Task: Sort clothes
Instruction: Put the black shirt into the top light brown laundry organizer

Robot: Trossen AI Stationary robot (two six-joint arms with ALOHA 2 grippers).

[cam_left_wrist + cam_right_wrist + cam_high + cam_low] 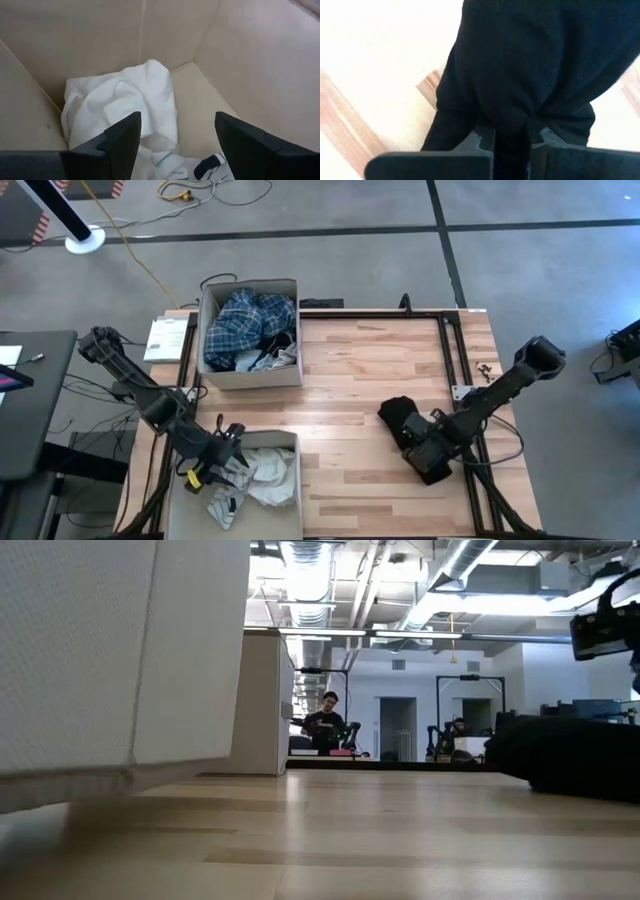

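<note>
Black garment [585, 755] cut off by low view's right edge.

Two cardboard boxes [250, 370] [292, 442], one black garment [398, 416] on table.

We are seeing no readable text; the white sheet [166, 337] beside the table is showing only illegible print.

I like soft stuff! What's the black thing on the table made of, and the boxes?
The black garment looks like soft matte cloth, maybe knit: it bunches and folds where the right gripper pinches it. The boxes look like plain cardboard: in the left wrist view, flat dull tan walls meet at creased corners.
</note>
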